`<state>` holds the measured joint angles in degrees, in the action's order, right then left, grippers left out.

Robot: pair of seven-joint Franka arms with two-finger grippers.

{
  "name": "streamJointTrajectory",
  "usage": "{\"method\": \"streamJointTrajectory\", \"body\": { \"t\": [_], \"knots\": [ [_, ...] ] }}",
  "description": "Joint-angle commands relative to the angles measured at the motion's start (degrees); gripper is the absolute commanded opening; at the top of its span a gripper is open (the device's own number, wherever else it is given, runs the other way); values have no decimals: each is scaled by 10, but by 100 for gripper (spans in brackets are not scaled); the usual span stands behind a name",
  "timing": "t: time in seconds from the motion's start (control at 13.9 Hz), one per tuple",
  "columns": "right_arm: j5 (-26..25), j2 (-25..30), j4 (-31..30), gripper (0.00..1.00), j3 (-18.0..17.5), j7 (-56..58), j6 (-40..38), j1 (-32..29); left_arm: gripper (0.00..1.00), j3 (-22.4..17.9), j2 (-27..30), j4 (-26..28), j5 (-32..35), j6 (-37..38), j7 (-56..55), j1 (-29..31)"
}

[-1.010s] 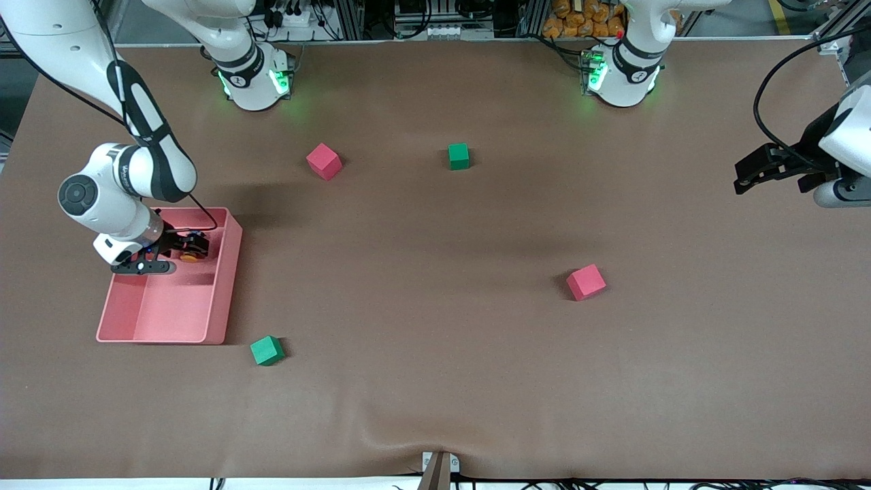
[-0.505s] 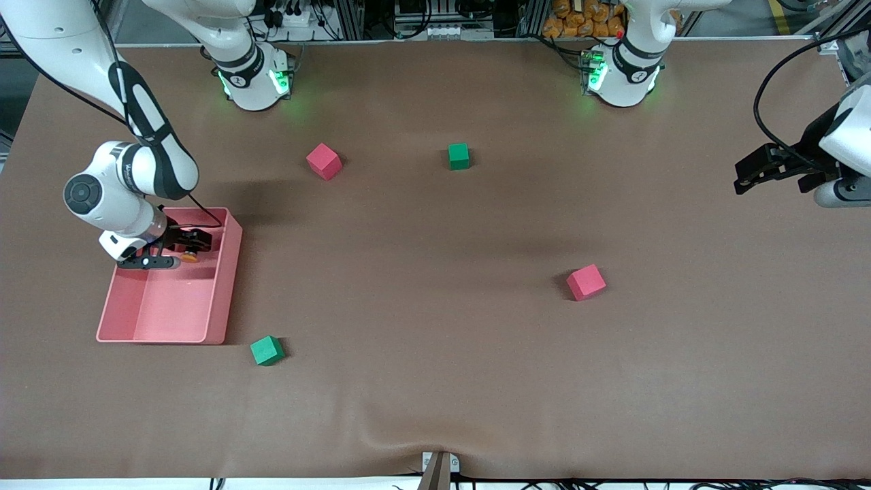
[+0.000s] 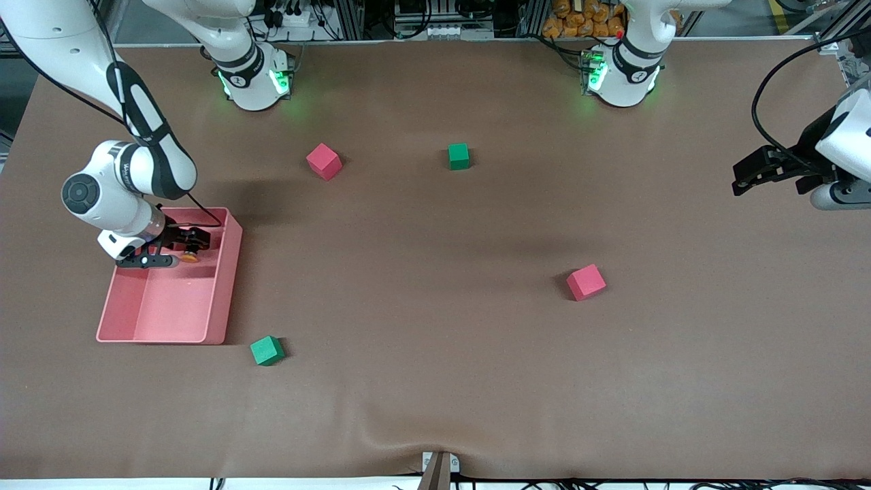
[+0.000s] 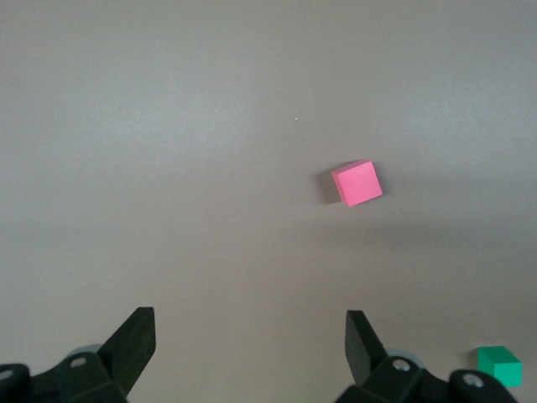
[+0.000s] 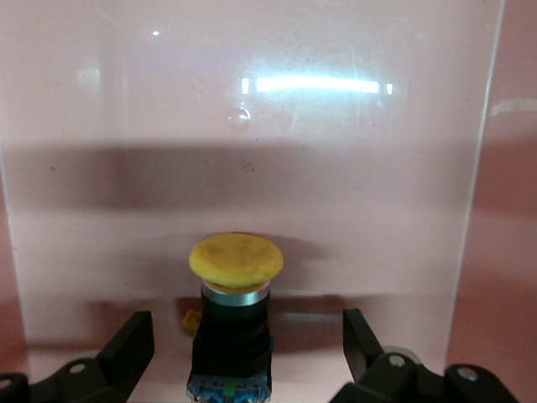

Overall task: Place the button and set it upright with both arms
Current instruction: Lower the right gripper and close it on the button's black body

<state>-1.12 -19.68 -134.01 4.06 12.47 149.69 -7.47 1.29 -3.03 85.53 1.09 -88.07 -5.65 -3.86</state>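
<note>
Right pincer (image 5: 243, 357) straddles the yellow-capped, black-bodied button (image 5: 235, 315).

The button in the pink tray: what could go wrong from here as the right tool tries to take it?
1. The right tool is open around the button but not closed on it; the small button could tip or slip as it closes.
2. It works low inside the pink tray, near a wall, so a finger may bump it.
3. The left tool waits open, over the left arm's end of the table.

Glossy pink plastic tray (image 5: 252, 151)
</note>
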Motion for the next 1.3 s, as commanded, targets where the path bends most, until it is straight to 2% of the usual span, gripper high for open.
{"method": "streamJointTrajectory", "body": {
  "t": [0.0, 0.43, 0.5, 0.58, 0.65, 0.72, 1.23],
  "knots": [
    [4, 1, -9, 100, -6, 40, -3, -13, 100, 2, 1, -1, 1, -3, -2, 1],
    [4, 0, -9, 100, -6, 41, -11, -14, 100, 2, 2, 1, 2, -3, -4, 1],
    [4, 0, -9, 72, -6, 43, -20, -11, 100, 2, 2, 2, 2, -3, -4, 2],
    [3, 0, -8, 36, -7, 46, -31, -11, 100, 1, 2, 3, 2, -3, -5, 2],
    [4, 0, -8, 11, -7, 46, -32, -10, 100, 1, 2, 3, 2, -3, -4, 3],
    [4, 0, -7, 0, -7, 47, -32, -11, 100, 1, 3, 2, 2, -3, -5, 3],
    [3, 27, 19, 0, -9, 68, -33, -9, 100, 1, 3, 2, 2, -2, -6, 3]
  ]
}}
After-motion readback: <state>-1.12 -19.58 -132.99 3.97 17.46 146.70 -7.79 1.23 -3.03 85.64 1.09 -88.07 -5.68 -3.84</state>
